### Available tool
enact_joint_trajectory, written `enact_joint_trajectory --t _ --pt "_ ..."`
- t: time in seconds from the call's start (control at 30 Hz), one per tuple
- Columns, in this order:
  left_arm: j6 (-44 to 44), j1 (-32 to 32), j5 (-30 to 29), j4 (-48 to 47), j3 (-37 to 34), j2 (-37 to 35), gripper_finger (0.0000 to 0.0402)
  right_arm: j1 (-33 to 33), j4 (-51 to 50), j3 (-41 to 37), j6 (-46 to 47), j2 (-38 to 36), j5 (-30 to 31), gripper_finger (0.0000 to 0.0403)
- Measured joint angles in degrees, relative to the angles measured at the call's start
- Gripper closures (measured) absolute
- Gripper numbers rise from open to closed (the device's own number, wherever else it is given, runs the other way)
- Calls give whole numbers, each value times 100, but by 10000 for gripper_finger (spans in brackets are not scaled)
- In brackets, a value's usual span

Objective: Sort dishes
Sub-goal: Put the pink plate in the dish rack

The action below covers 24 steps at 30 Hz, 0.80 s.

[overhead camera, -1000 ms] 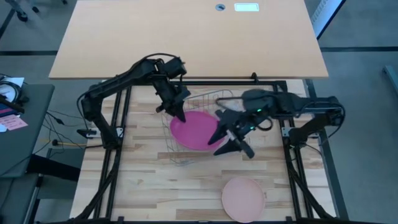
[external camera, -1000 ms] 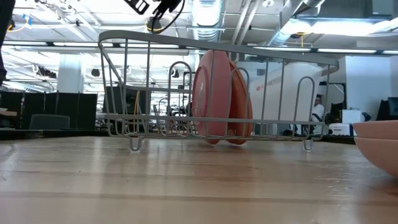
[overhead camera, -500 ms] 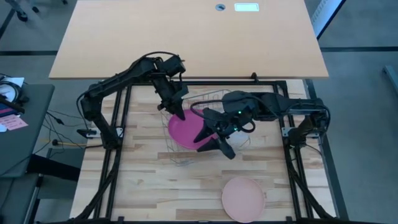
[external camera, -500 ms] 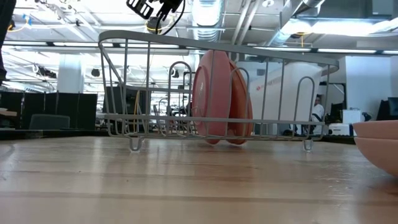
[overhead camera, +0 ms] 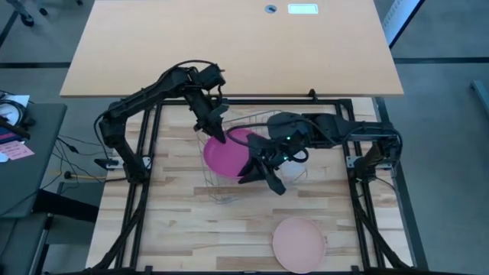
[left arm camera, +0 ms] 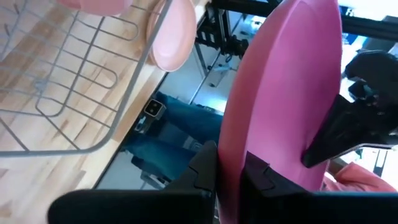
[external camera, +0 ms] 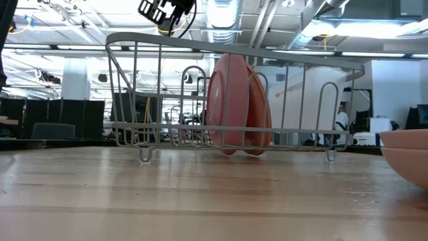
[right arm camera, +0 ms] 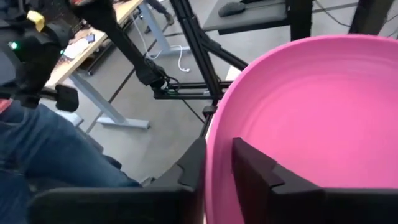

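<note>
The left pincer is clamped on the upper rim of a bright magenta plate, held on edge above the wire rack, while the right pincer is seen closing on the opposite rim. The plate is judged light, stiff and smooth, so it is best gripped at its thin rim. A salmon plate lies on the table nearer the front.
</note>
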Motion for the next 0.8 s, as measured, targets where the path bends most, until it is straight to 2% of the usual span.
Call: enact_joint_trajectory --t 0.17,0.33,0.6,0.73,0.77,0.8 --pt "374 9 -304 2 -6 0 377 -24 -11 3 87 -17 47 392" --pt "677 86 -755 143 -6 -15 345 -64 -13 -2 366 -10 30 394" --pt "1042 364 -740 406 373 -50 275 -93 -11 -4 588 -10 -101 395" --pt "1246 604 -780 536 605 -55 251 -174 -93 -35 1040 15 -478 400" --pt "1270 676 -795 510 655 -63 247 -171 29 -37 1094 36 -275 401" --pt "1324 753 -818 480 720 -63 244 -187 112 -37 1229 46 -362 401"
